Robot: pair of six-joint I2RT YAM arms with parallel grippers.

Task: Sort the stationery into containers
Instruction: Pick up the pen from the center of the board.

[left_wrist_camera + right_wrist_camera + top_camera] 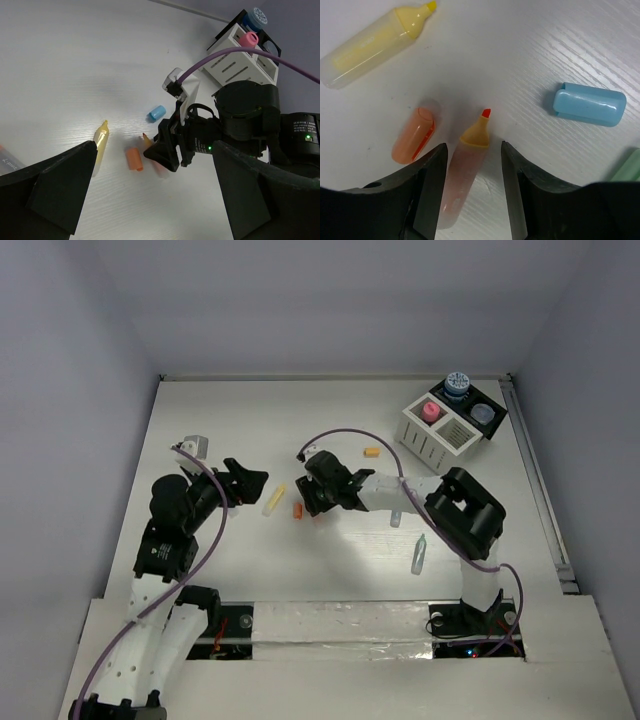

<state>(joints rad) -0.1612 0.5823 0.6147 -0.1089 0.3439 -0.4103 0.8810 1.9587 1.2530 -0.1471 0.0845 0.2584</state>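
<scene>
The right end effector (472,150) is straddling the uncapped orange highlighter (465,172), which is lying on the desk (330,570) beside its orange cap (412,137); the jaws are standing partly open, gripping nothing. Centring on the barrel and closing squarely is looking wise, to avoid rolling. The left end effector (248,480) is hovering wide open, empty

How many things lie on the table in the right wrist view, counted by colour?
Yellow: 1, the yellow marker
Orange: 2, the orange marker and the orange cap
Blue: 1, the blue cap
Green: 1, the green thing, cut off by the picture's edge
Total: 5
</scene>
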